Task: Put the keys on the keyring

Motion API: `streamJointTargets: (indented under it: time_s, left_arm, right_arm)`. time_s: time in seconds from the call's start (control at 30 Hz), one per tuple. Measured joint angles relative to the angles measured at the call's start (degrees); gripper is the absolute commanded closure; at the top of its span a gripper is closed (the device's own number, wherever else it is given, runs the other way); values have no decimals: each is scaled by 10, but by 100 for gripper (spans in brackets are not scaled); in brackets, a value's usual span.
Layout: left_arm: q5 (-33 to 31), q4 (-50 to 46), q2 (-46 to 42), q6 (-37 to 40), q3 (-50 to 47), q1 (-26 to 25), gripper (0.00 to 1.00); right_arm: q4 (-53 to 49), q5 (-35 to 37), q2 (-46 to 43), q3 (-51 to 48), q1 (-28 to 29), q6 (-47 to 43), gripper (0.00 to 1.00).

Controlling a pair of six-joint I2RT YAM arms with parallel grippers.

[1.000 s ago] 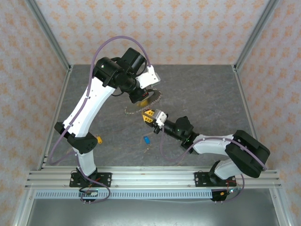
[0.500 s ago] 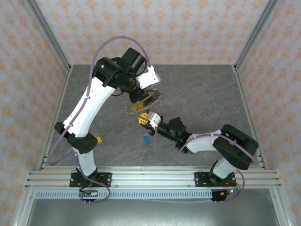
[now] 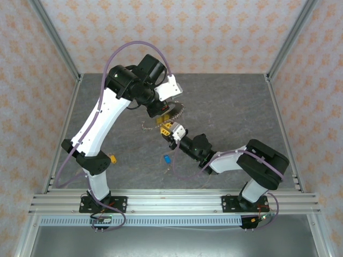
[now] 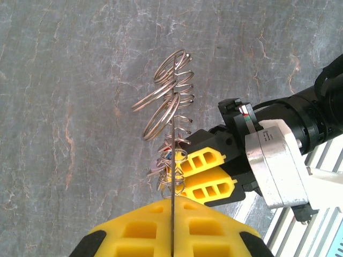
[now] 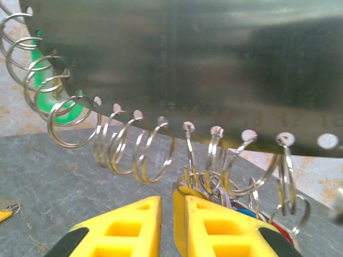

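Observation:
The keyring (image 3: 175,110) is a thin grey disc whose rim holes carry small wire rings, and my left gripper (image 3: 163,111) is shut on it, holding it on edge above the table. In the left wrist view it is a thin line (image 4: 173,123) rising from my left gripper (image 4: 173,200). My right gripper (image 3: 168,129) sits just under the disc (image 5: 187,53). It (image 5: 167,202) is part open at a flat yellow key head (image 5: 180,214) right under the rings. Blue (image 5: 244,211) and red (image 5: 285,231) key heads hang beside it. A blue key (image 3: 167,158) lies on the table.
A yellow-orange key (image 3: 112,158) lies on the grey mat by the left arm's base; its tip also shows at the frame edge (image 5: 4,212). Something green (image 5: 53,96) shows behind the rings at the left. Metal frame posts stand at the mat's sides.
My right arm has swung left and its gripper has shifted a little under the keyring. The left arm and the keyring have stayed put.

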Motion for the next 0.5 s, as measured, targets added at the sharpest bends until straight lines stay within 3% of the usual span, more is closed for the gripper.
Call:
streamJointTargets:
  time_s: [0.5]
  left_arm:
    - [0, 0, -6, 0, 0, 0, 100]
  right_arm:
    - [9, -14, 9, -1, 0, 9, 82]
